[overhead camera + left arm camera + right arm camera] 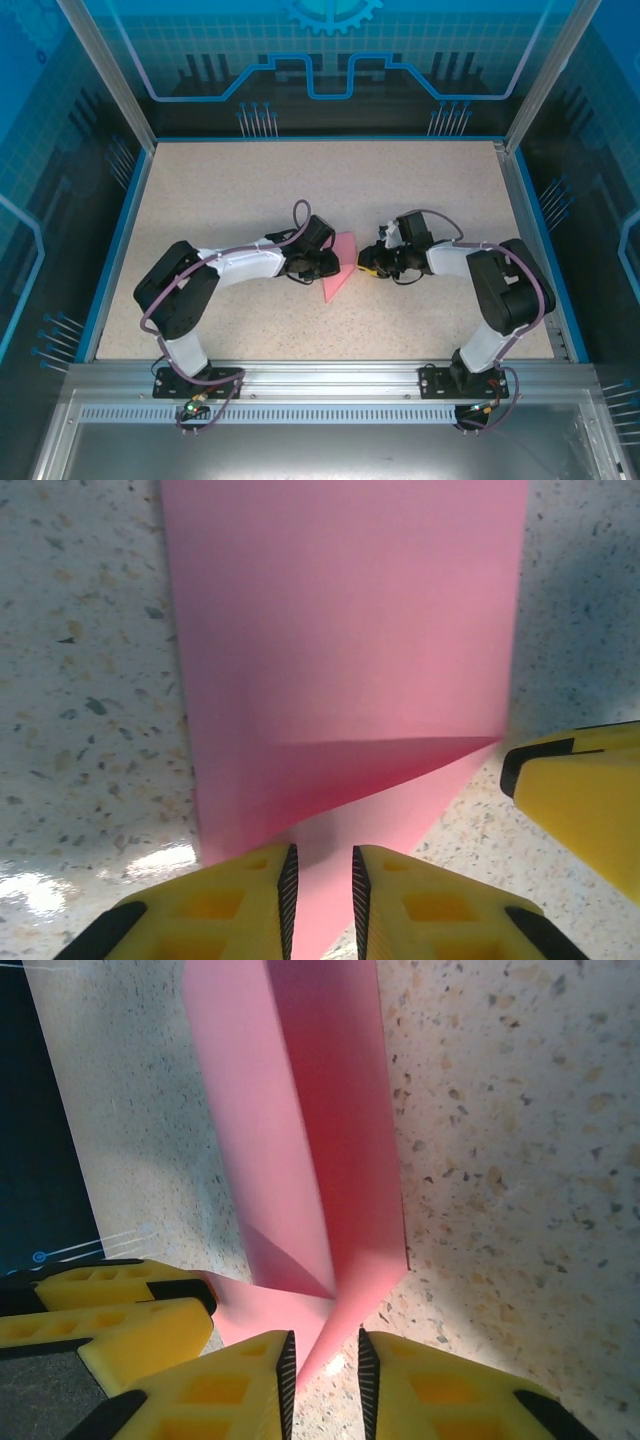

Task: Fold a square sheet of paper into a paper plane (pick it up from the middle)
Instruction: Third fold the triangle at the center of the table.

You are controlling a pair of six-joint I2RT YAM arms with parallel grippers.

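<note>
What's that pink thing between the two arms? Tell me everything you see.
It is a thin, matte pink-red sheet of paper, already creased: folded flaps give it a long shape narrowing to a point. It lies on the speckled table. The left pincer and right pincer meet it from opposite sides, jaws slightly apart over its edges; contact is unclear.

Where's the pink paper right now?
Top view: the creased pink paper lies near the centre of the table, directly between the left gripper and the right gripper, whose fingers flank it.
</note>
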